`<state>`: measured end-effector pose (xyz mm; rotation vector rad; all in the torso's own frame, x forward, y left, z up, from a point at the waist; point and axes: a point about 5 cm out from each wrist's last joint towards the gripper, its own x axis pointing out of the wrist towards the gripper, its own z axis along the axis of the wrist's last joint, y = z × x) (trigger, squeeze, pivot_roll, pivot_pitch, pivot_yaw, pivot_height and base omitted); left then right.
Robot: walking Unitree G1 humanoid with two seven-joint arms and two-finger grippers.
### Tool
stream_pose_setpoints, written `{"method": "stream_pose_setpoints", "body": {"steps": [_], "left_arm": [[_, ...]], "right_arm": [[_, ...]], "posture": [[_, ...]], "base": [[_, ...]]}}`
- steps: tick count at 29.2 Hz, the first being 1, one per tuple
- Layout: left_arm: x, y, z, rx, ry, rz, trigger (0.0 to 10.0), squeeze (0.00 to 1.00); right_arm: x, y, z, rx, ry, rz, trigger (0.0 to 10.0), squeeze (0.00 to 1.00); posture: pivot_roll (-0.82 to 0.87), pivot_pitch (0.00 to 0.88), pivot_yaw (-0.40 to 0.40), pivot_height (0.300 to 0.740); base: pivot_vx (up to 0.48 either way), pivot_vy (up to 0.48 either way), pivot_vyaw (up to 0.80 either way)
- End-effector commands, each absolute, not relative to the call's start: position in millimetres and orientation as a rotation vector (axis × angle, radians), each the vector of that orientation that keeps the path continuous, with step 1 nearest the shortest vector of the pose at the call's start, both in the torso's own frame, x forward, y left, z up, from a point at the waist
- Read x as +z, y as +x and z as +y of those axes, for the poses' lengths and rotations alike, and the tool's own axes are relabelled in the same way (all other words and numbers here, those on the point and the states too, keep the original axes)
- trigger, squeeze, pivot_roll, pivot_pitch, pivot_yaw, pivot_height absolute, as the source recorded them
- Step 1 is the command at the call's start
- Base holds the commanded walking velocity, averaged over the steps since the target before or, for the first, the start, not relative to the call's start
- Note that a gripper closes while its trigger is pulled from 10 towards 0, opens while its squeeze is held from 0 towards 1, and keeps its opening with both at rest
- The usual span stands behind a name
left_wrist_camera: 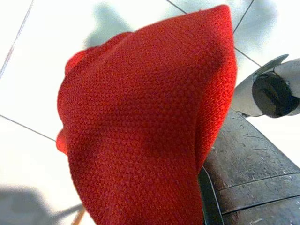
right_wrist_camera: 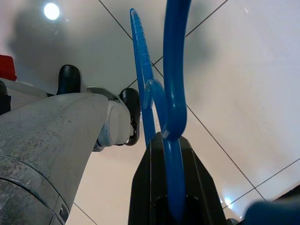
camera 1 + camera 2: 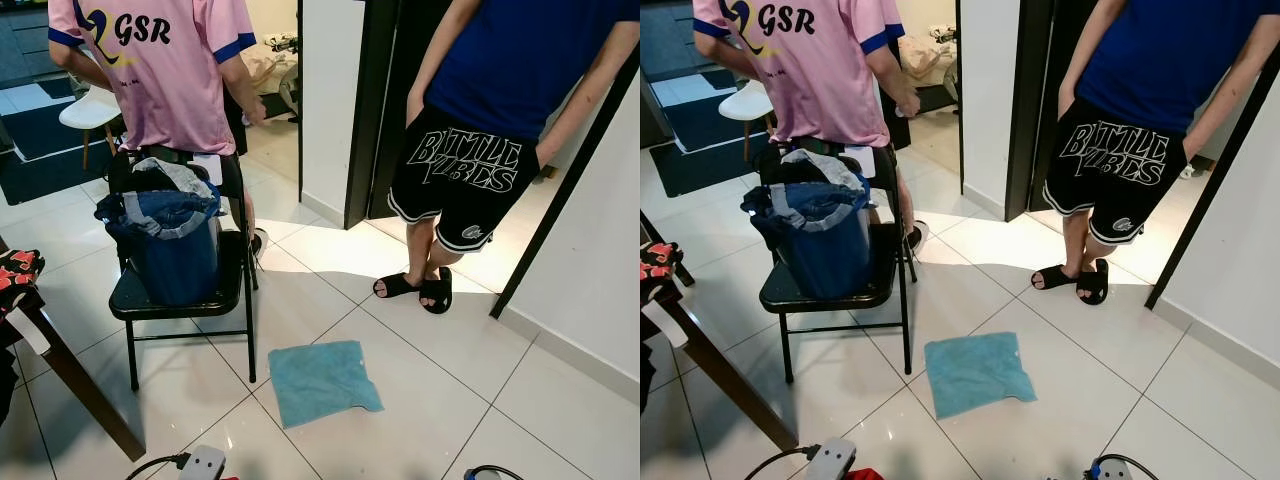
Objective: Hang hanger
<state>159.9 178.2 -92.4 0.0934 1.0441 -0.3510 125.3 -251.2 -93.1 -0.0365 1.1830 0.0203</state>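
Observation:
A blue plastic hanger (image 2: 171, 84) sticks up from my right gripper (image 2: 169, 140), whose black fingers (image 2: 145, 187) are shut on its lower part; its hook curves over white floor tiles. A red knitted cloth (image 1: 140, 122) hangs close before the left wrist camera, held above the tiled floor by my left gripper, whose fingers it hides. A red edge (image 3: 862, 474) shows at the bottom of the right eye view.
A black folding chair (image 3: 180, 300) carries a blue bag (image 3: 170, 250) of clothes. A person in a pink shirt (image 3: 160, 70) stands behind it, another in black shorts (image 3: 460, 170) at the doorway. A teal cloth (image 3: 322, 382) and a table leg (image 3: 80, 385) are nearby.

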Motion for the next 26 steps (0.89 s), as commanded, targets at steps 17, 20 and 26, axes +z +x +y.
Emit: {"method": "stream_pose_setpoints", "body": {"steps": [17,20,26], "left_arm": [[-82,174,182,-0.413,0.148,0.898,10.0,0.00],[-80,176,181,-0.407,0.122,0.852,10.0,0.00],[-71,182,175,-0.413,0.005,0.707,10.0,0.00]], "right_arm": [[-94,127,-247,-0.062,0.050,1.131,10.0,0.00],[-94,127,-247,-0.064,0.051,1.131,10.0,0.00],[-94,127,-248,-0.065,0.051,1.130,10.0,0.00]], "posture": [[-0.06,0.000,0.004,0.740],[-0.06,0.000,-0.001,0.740],[-0.05,0.000,-0.001,0.740]], "base": [[0.000,0.000,0.00],[0.000,0.000,0.00],[0.000,0.000,0.00]]}}
